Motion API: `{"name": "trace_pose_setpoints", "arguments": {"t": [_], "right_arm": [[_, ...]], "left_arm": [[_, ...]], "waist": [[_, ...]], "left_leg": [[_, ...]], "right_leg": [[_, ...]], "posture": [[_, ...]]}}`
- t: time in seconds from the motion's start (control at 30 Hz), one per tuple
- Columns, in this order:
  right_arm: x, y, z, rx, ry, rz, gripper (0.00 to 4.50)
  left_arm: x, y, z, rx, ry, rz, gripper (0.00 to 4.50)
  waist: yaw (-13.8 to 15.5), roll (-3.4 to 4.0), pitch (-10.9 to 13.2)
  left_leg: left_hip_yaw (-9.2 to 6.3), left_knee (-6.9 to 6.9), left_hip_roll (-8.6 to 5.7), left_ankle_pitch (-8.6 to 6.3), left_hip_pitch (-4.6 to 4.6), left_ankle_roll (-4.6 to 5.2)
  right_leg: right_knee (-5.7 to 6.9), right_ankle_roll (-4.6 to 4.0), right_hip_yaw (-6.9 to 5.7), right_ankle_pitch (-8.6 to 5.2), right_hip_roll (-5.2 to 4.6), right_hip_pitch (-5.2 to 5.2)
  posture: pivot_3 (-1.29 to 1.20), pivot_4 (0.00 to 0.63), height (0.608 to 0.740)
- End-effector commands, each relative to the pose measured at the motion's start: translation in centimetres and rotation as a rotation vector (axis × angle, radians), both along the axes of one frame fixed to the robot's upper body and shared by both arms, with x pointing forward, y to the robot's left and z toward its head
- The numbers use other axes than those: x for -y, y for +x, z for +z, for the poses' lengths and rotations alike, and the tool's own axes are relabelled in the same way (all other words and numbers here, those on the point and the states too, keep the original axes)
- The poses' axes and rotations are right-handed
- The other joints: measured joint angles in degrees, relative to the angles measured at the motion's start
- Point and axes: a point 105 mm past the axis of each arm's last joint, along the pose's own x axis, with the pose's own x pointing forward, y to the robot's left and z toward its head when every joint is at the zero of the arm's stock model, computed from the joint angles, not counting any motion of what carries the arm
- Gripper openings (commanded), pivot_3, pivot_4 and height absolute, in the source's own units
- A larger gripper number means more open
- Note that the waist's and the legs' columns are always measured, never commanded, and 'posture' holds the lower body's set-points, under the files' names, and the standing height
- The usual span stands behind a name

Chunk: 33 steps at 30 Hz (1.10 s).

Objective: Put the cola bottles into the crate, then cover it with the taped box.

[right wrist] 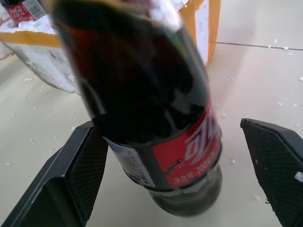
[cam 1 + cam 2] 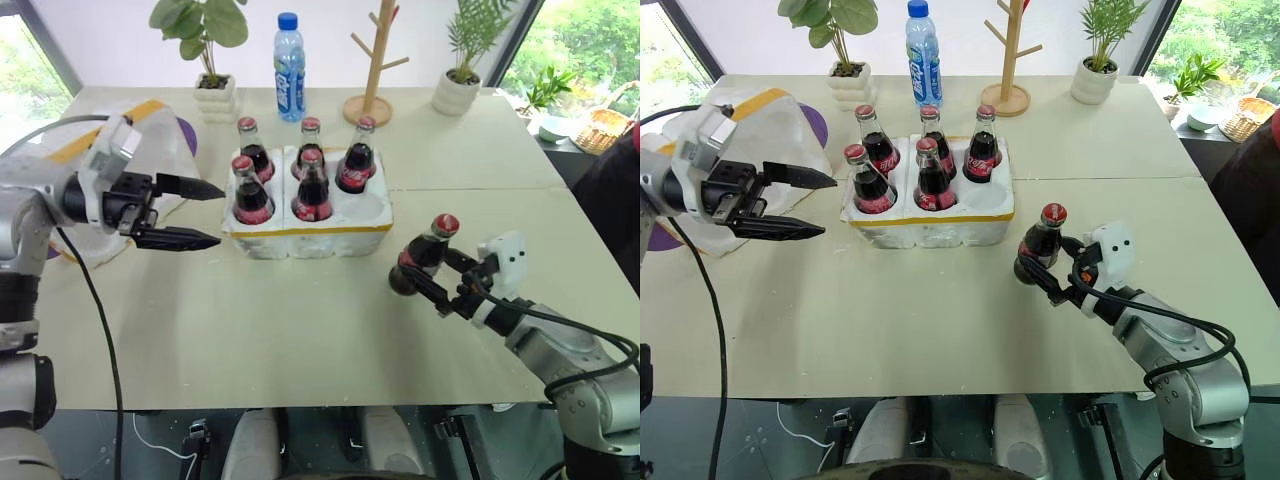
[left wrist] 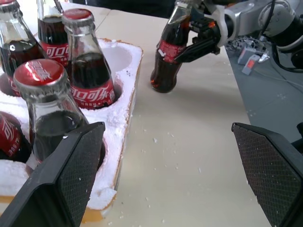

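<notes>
The low white crate (image 2: 310, 240) with a thin yellow band sits mid-table and holds several cola bottles (image 2: 312, 190); its front right well (image 2: 362, 208) is empty. One more cola bottle (image 2: 425, 255) leans to the right of the crate, its base down at the table. My right gripper (image 2: 418, 265) stands open around that bottle's body, and one finger (image 1: 270, 165) is clearly apart from the glass. My left gripper (image 2: 205, 213) hovers open just left of the crate, pointing at it, with nothing between its fingers. The taped box (image 2: 150, 130) lies behind the left gripper.
A blue-capped water bottle (image 2: 289, 65), two potted plants (image 2: 215, 95) (image 2: 457, 90) and a wooden branch stand (image 2: 372, 70) line the far edge. Foam crumbs are scattered over the tabletop (image 2: 300, 330). A wicker basket (image 2: 602, 125) sits beyond the table's right side.
</notes>
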Motion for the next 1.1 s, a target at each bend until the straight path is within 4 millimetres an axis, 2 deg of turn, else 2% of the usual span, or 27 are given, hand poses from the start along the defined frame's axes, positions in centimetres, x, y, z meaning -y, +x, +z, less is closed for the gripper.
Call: {"name": "trace_pose_setpoints", "arguments": {"t": [0.03, 0.13, 0.2, 0.27, 0.47, 0.53, 0.67, 0.87, 1.1], "right_arm": [[-0.3, 0.7, 0.7, 0.049, 0.013, -0.008, 4.42], [-0.6, 1.1, 0.8, 0.064, 0.019, 0.009, 3.60], [-0.8, 1.2, 1.2, 0.076, 0.007, 0.035, 2.72], [-0.7, 1.3, 2.3, 0.103, 0.027, 0.057, 2.72], [-1.5, 1.4, 9.6, 0.244, 0.075, 0.245, 2.72], [-1.8, 2.3, 11.5, 0.291, 0.066, 0.255, 2.72], [-2.8, 4.4, 14.0, 0.340, 0.081, 0.267, 2.72], [-4.7, 7.0, 13.6, 0.348, 0.034, 0.263, 2.72], [-6.8, 6.8, 10.3, 0.288, -0.015, 0.338, 2.72]], "left_arm": [[0.4, -0.1, 1.4, 0.045, -0.002, -0.005, 4.50], [0.8, 0.0, 1.7, 0.049, -0.005, -0.006, 4.50], [1.2, -0.1, 2.1, 0.054, -0.008, -0.007, 4.50], [1.5, -0.2, 2.3, 0.056, -0.016, -0.004, 4.50], [1.8, -0.5, 3.2, 0.053, -0.055, 0.014, 4.50], [1.8, -0.4, 3.1, 0.054, -0.053, 0.021, 4.50], [1.7, -0.2, 2.9, 0.057, -0.051, 0.028, 4.50], [1.7, -0.1, 3.0, 0.068, -0.055, 0.033, 4.50], [0.9, -0.4, 2.4, 0.073, -0.056, 0.052, 4.50]], "waist": [[0.0, 0.00, 0.0], [0.0, 0.00, 0.0], [0.0, -0.01, 0.0], [0.0, -0.01, 0.0], [-0.3, 0.12, 0.1], [-0.3, 0.12, 0.1], [-0.1, 0.11, 0.1], [0.0, 0.12, 0.1], [-0.1, 0.10, 0.1]], "left_leg": [[0.00, 0.00, 0.00, 0.00, 0.00, 0.00], [-0.04, 0.00, 0.01, 0.00, 0.00, 0.00], [-0.09, 0.00, 0.01, 0.00, 0.00, 0.00], [-0.16, 0.00, 0.00, 0.00, 0.00, 0.00], [-0.21, 0.00, 0.01, 0.00, -0.03, 0.00], [-0.23, 0.00, 0.01, 0.00, -0.02, 0.00], [-0.26, -0.01, 0.03, 0.00, -0.03, 0.00], [-0.23, -0.01, 0.02, 0.00, -0.11, 0.00], [-0.20, -0.01, 0.00, -0.01, -0.16, 0.02]], "right_leg": [[0.00, 0.00, 0.00, 0.00, 0.00, 0.00], [0.02, -0.01, -0.01, 0.00, 0.02, -0.01], [0.02, -0.01, -0.01, 0.00, 0.03, 0.00], [0.01, 0.00, 0.00, 0.00, 0.01, 0.00], [0.06, 0.00, 0.02, 0.00, 0.02, -0.08], [0.07, -0.01, 0.02, 0.00, 0.04, -0.08], [0.06, -0.02, 0.00, 0.00, 0.08, -0.08], [0.03, -0.01, -0.01, 0.00, 0.05, -0.12], [0.01, 0.01, -0.02, 0.01, -0.03, -0.14]], "posture": [[0.00, 0.150, 0.740], [0.00, 0.150, 0.740], [0.00, 0.150, 0.740], [0.00, 0.150, 0.740], [0.00, 0.150, 0.740], [0.00, 0.150, 0.740], [0.00, 0.150, 0.740], [0.00, 0.150, 0.740], [0.00, 0.150, 0.740]]}}
